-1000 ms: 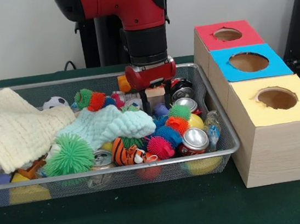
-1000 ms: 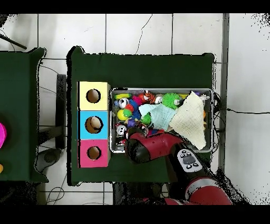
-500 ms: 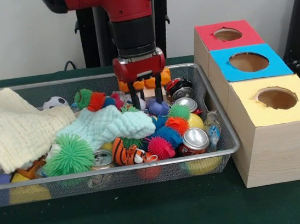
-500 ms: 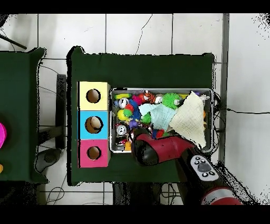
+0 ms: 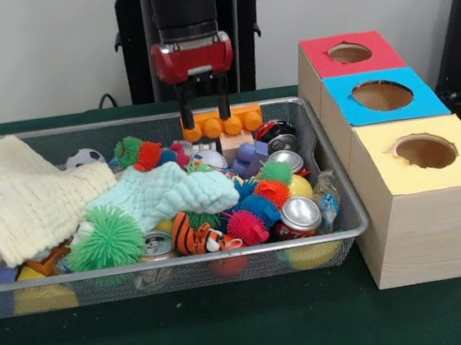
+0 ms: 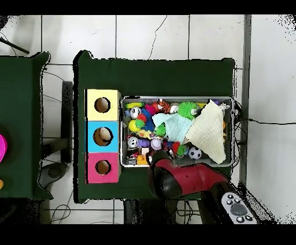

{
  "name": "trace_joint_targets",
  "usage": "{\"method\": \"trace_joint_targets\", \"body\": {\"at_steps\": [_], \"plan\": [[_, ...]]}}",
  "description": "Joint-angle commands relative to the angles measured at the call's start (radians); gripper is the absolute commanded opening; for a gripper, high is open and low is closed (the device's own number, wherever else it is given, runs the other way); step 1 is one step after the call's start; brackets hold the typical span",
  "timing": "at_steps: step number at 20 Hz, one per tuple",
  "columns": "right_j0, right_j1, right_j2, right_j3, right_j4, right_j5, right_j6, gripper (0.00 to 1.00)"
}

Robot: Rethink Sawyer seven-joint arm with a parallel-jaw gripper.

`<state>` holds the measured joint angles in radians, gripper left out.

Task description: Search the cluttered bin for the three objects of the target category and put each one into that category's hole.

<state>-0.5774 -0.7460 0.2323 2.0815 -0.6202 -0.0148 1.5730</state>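
Observation:
The silver wire-mesh bin (image 5: 166,262) sits on the green table and is full of clutter. It also shows in the overhead view (image 6: 173,98). My gripper (image 5: 205,123) hangs over the bin's far edge, open and empty, with its fingers (image 5: 185,115) apart. An orange studded block (image 5: 237,122) lies just behind the fingers, at the bin's far wall. Three boxes with holes stand beside the bin: red (image 5: 317,52), blue (image 5: 343,89) and yellow (image 5: 371,145). In the overhead view the arm (image 6: 173,179) hides the gripper.
The bin holds a cream cloth (image 5: 34,198), a mint cloth (image 5: 165,194), a green spiky ball (image 5: 106,237), smaller spiky balls, drink cans (image 5: 300,214), a tiger toy (image 5: 196,236), a small soccer ball (image 5: 84,157) and a purple block (image 5: 250,157).
My gripper has risen out of the clutter and drawn back toward the bin's far edge. It holds nothing. The orange block, once partly hidden, now shows almost in full.

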Motion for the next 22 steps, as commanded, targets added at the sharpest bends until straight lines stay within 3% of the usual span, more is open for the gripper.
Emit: {"method": "trace_joint_targets", "body": {"at_steps": [1, 7, 11, 15, 22], "plan": [[-0.032, -0.130, 0.079, 0.131, -0.047, -0.084, 0.134, 1.00], [-0.056, -0.196, 0.055, 0.203, -0.105, -0.119, 0.107, 1.00], [0.017, -0.101, -0.065, 0.167, -0.129, -0.218, 0.114, 1.00], [0.042, -0.076, -0.116, 0.159, -0.117, -0.239, 0.130, 1.00], [-0.039, -0.043, -0.089, 0.144, -0.177, -0.243, 0.110, 1.00]]}}
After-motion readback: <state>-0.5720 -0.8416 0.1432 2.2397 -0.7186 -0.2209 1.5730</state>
